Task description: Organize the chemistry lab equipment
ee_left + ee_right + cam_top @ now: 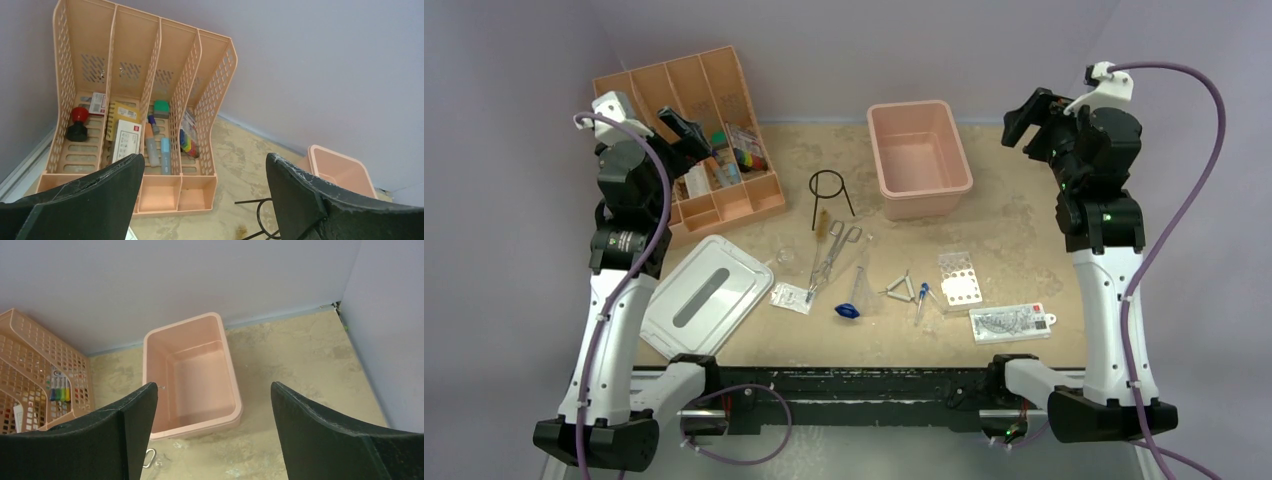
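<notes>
You're at a robot test cell staged as a lab bench, not a working laboratory. Plain lavender walls (874, 40) close in a mottled tan tabletop (1024, 210), and two white arms, the left arm (614, 310) and the right arm (1106, 300), stand on a black rail (854, 392) at six o'clock. At centre lie a black wire ring tripod (828, 190), metal forceps (827, 262) and a clear well rack (959, 283). An orange divided tray (744, 200) sits at ten o'clock, and a pink rectangular tub (924, 200) at twelve.

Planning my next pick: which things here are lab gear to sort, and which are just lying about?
To sort: black wire tripod, metal forceps, glass flask, blue bulb, dropper, well rack, clear packets.
Not to sort: orange divided tray, pink tub, white lid.
</notes>
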You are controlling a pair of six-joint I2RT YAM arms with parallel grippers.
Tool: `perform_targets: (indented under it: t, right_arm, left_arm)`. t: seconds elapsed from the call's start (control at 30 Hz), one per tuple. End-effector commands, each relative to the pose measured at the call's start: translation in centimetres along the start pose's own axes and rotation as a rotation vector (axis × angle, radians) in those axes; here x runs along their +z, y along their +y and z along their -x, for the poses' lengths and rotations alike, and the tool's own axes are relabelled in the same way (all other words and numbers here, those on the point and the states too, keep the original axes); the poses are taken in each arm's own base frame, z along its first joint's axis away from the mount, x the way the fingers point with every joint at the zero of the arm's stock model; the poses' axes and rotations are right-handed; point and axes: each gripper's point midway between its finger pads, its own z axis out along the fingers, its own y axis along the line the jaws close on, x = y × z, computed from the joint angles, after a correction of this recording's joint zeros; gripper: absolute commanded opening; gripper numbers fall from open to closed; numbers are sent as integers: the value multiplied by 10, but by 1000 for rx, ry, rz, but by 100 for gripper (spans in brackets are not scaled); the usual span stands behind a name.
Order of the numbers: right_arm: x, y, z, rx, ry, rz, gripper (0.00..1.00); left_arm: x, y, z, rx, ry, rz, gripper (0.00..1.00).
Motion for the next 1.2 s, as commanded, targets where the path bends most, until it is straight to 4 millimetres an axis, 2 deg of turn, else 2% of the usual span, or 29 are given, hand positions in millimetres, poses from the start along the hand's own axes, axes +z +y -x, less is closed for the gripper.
perform_targets:
  t: [0.0, 0.13, 0.2, 0.3, 0.4, 0.53, 0.7, 0.83, 1.0, 1.17]
  right_arm:
    - [-3, -2, 11, 45, -54, -15, 85]
    - [-2, 3, -8, 60, -15, 27, 86]
    - [-1, 6, -18, 80, 1, 49, 87]
    - [0, 22, -34, 65, 44, 159, 87]
    - [-1, 54, -60, 32, 113, 342, 85]
    - [4, 91, -101, 27, 231, 444, 83]
    - [18, 134, -143, -5, 341, 480, 80]
    - [34, 167, -174, -68, 405, 459, 79]
    - [62, 207, -214, -182, 488, 423, 76]
    - [97, 220, -244, -238, 512, 329, 66]
  left_arm:
    - [0, -16, 11, -72, -62, -73, 91]
    - [3, -32, -10, -125, -14, -159, 92]
    - [4, -42, -27, -130, 30, -221, 92]
    - [4, -59, -58, -135, 109, -318, 93]
    - [1, -70, -88, -138, 182, -359, 93]
    - [-6, -80, -128, -118, 272, -375, 93]
    - [-3, -69, -164, -160, 339, -312, 93]
    - [1, -57, -174, -180, 353, -241, 94]
    - [11, -36, -163, -148, 329, -89, 98]
    - [10, -26, -170, -149, 355, -29, 98]
